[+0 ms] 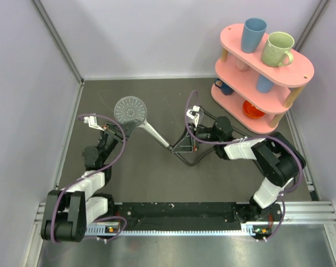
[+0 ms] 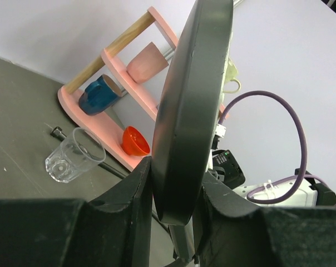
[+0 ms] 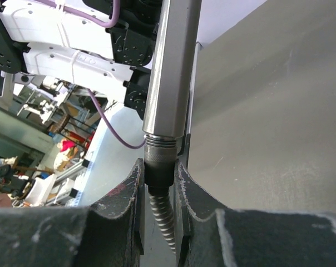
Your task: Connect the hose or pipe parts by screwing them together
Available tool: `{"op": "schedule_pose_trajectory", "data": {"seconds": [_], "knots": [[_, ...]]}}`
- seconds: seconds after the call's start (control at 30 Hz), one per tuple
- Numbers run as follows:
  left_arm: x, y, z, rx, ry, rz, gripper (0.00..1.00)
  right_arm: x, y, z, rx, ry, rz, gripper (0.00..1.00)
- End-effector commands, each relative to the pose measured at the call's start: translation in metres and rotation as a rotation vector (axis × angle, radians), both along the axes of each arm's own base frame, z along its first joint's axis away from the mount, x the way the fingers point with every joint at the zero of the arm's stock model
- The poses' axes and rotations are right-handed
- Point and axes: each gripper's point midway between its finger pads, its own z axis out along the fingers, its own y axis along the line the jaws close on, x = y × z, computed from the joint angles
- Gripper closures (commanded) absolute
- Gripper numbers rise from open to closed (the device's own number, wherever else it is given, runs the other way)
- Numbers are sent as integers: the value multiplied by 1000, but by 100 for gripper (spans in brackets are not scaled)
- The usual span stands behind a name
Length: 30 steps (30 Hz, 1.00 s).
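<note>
The grey hand shower (image 1: 131, 109) lies with its round perforated face up and its straight handle (image 1: 157, 135) slanting down to the right. My left gripper (image 1: 127, 127) is shut on the rim of the shower head (image 2: 193, 111), which stands edge-on between the fingers of the left gripper (image 2: 176, 194). My right gripper (image 1: 183, 146) is shut on the knurled nut (image 3: 158, 167) of the dark ribbed hose (image 3: 160, 214). The nut sits against the threaded end of the handle (image 3: 171, 67), with a few threads showing. The hose (image 1: 188, 160) loops on the mat below the right gripper.
A pink three-tier shelf (image 1: 293, 67) with mugs, cups and an orange bowl (image 2: 136, 142) stands at the back right. A clear glass cup (image 2: 72, 157) stands on the mat in front of it. Purple cables (image 1: 113, 146) arch over both arms. Grey walls close the left and back.
</note>
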Motion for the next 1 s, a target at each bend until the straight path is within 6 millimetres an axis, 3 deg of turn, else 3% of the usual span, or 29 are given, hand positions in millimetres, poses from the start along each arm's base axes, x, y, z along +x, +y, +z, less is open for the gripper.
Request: {"op": "schedule_pose_trajectory", "data": {"seconds": [0.0,0.4,0.6,0.63,0.73,0.83,0.87,0.97], "knots": [[-33,-20,10,61,-155,-103,100,17,5,75,256,-376,-99,88],[-5,-6,-16,150,-25,46,100,25,5,57,175,-369,-164,61],[5,-2,-28,155,73,71,100,29,1,54,133,-391,-212,55],[7,-2,-32,160,101,73,100,31,1,45,86,-355,-220,55],[12,2,-36,180,136,105,100,39,-4,51,45,-421,-286,53],[15,9,-42,195,185,150,100,52,-12,43,-69,-454,-371,52],[14,10,-48,200,216,154,100,60,-17,30,-143,-462,-413,51],[17,16,-45,197,256,196,100,65,-24,34,-195,-566,-461,49]]}}
